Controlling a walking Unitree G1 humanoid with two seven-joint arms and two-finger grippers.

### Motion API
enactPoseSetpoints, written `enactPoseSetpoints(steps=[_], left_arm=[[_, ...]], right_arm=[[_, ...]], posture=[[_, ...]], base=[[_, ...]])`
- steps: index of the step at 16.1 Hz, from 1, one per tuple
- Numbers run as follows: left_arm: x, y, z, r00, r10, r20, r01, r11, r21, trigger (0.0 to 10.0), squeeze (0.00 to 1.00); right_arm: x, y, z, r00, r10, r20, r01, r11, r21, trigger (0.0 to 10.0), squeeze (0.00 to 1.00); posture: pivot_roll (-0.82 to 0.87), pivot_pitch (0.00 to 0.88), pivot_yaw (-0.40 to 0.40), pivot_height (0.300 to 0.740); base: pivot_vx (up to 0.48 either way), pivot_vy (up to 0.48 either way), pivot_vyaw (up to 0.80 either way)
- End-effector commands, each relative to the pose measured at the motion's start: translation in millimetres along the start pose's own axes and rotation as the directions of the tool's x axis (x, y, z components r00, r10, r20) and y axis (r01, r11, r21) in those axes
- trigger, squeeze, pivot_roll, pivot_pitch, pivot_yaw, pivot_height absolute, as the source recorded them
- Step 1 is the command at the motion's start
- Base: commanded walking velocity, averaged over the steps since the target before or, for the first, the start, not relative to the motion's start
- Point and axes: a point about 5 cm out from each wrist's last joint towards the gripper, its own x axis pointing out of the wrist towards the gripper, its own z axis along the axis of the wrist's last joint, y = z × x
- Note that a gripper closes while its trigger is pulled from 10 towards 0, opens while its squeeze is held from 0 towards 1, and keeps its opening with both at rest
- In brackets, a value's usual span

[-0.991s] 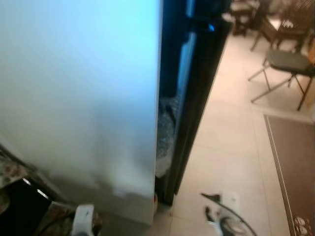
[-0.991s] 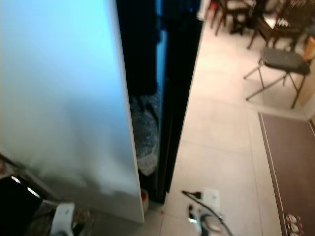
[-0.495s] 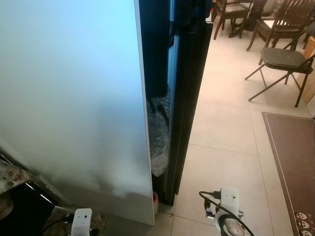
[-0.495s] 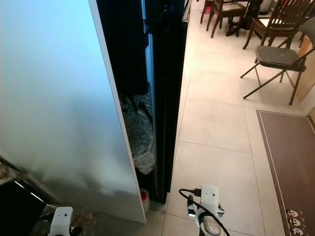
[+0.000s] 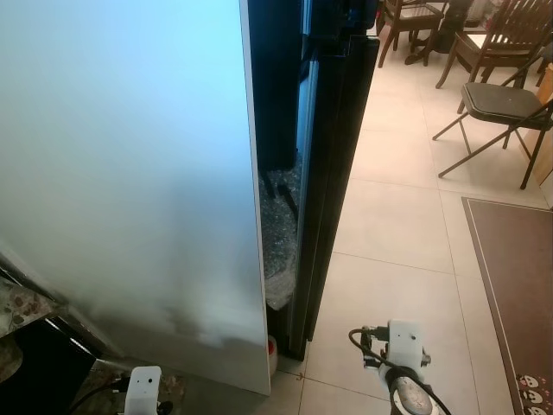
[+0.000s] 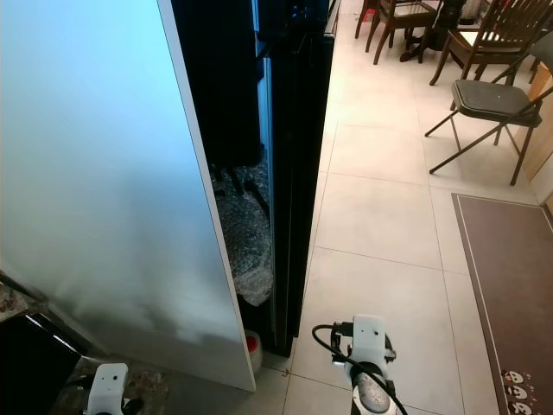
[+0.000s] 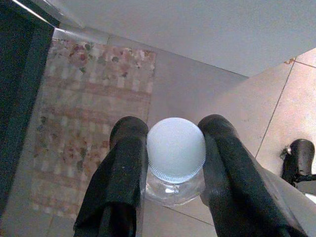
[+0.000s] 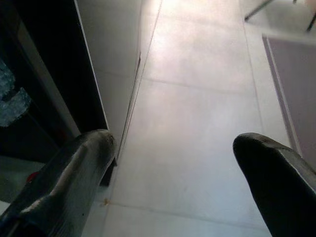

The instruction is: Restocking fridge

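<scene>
A tall white panel (image 5: 130, 173) fills the left of the head views, edge-on beside a black fridge body (image 5: 333, 130); a dark gap runs between them. In the left wrist view my left gripper (image 7: 173, 128) is shut on a clear bottle with a ribbed white cap (image 7: 176, 150), held low over a floral rug (image 7: 84, 123) and the tiled floor. My right gripper (image 8: 173, 143) is open with nothing between its fingers, hanging above pale floor tiles near the foot of the fridge. Both wrists show at the bottom of the head views, the left (image 5: 143, 387) and the right (image 5: 403, 350).
Bubble wrap (image 5: 278, 233) is stuffed low in the gap, with a small red thing (image 6: 252, 344) at its base. A folding chair (image 5: 505, 104) and wooden chairs (image 5: 492, 35) stand at the far right. A brown mat (image 5: 518, 285) lies on the right. Open tiles lie between them.
The head view has swung and gone from blurred to steady, so the white panel's edge now sits further left. My right wrist has shifted slightly in the view.
</scene>
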Motion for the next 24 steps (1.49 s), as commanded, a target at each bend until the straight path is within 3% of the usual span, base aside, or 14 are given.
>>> enactPoseSetpoints(steps=[1, 7, 11, 12, 13, 16, 17, 19, 20, 21, 23, 24], left_arm=[[-0.5, 0.3, -3.3, 1.000, 0.008, -0.011, -0.008, 1.000, 0.012, 10.0, 0.00], [-0.6, 0.5, -3.7, 1.000, 0.028, -0.010, -0.028, 1.000, -0.002, 10.0, 0.00], [-0.4, -0.4, -2.6, 1.000, 0.030, -0.004, -0.030, 1.000, -0.003, 10.0, 0.00], [-0.4, -0.1, -2.2, 0.999, 0.035, 0.001, -0.035, 0.999, -0.004, 10.0, 0.00], [-0.3, -0.3, -1.9, 0.999, 0.038, 0.002, -0.038, 0.999, -0.006, 10.0, 0.00], [-0.3, -0.4, -1.7, 0.999, 0.044, 0.001, -0.044, 0.999, -0.015, 10.0, 0.00], [-0.2, -0.4, -1.9, 0.999, 0.043, -0.001, -0.043, 0.999, -0.013, 10.0, 0.00], [-0.3, -0.2, -2.1, 0.999, 0.042, -0.003, -0.042, 0.999, -0.011, 10.0, 0.00], [-0.3, -0.3, -2.1, 0.999, 0.041, -0.002, -0.041, 0.999, -0.009, 10.0, 0.00], [-0.2, -0.6, -1.7, 0.999, 0.039, 0.000, -0.039, 0.999, -0.005, 10.0, 0.00], [0.0, -1.4, -0.7, 0.999, 0.038, 0.004, -0.038, 0.999, -0.002, 10.0, 0.00], [0.1, -2.2, -0.3, 0.999, 0.038, 0.006, -0.038, 0.999, -0.004, 10.0, 0.00]], right_arm=[[-1.2, 1.3, 1.3, 0.999, 0.012, 0.031, -0.011, 0.999, -0.044, 10.0, 0.00], [-3.1, -0.8, 6.6, 0.993, -0.032, 0.110, 0.043, 0.995, -0.090, 10.0, 0.00], [-3.8, -2.4, 6.6, 0.992, -0.060, 0.113, 0.062, 0.998, -0.017, 10.0, 0.00], [7.1, -6.5, 41.7, 0.955, -0.067, 0.288, 0.119, 0.979, -0.165, 10.0, 0.00], [16.9, -6.6, 97.9, 0.841, -0.051, 0.538, 0.235, 0.931, -0.280, 10.0, 0.00], [17.9, 8.4, 116.0, 0.816, -0.027, 0.577, 0.174, 0.964, -0.201, 10.0, 0.00], [20.8, -1.2, 115.3, 0.828, -0.040, 0.560, 0.200, 0.953, -0.228, 10.0, 0.00], [17.3, 1.0, 123.0, 0.799, -0.018, 0.601, 0.104, 0.989, -0.109, 10.0, 0.00], [16.9, 5.8, 123.6, 0.804, 0.008, 0.594, 0.047, 0.996, -0.078, 10.0, 0.00], [20.5, 10.5, 121.6, 0.839, 0.050, 0.542, -0.034, 0.999, -0.040, 10.0, 0.00], [24.8, 6.6, 132.6, 0.839, 0.012, 0.543, -0.036, 0.999, 0.034, 10.0, 0.00], [26.9, 11.1, 138.9, 0.833, 0.077, 0.548, -0.043, 0.996, -0.074, 10.0, 0.00]], posture=[[0.02, 0.000, 0.018, 0.740], [0.01, 0.000, 0.014, 0.740], [0.03, 0.000, 0.011, 0.740], [0.03, 0.000, 0.009, 0.740], [0.04, 0.000, -0.004, 0.740], [0.04, 0.000, -0.004, 0.740], [0.03, 0.000, -0.001, 0.740], [0.02, 0.000, 0.003, 0.740], [0.02, 0.000, 0.003, 0.740], [0.02, 0.000, -0.003, 0.740], [0.01, 0.000, -0.010, 0.740], [0.01, 0.000, -0.015, 0.740]], base=[[0.000, 0.000, 0.00], [0.000, 0.000, 0.00], [0.000, 0.000, 0.00], [0.000, 0.000, 0.00], [0.000, 0.000, 0.00], [0.000, 0.000, 0.00], [0.000, 0.000, 0.00], [0.000, 0.000, 0.00], [0.000, 0.000, 0.00], [0.000, 0.000, 0.00], [0.000, 0.000, 0.00], [0.000, 0.000, 0.00]])
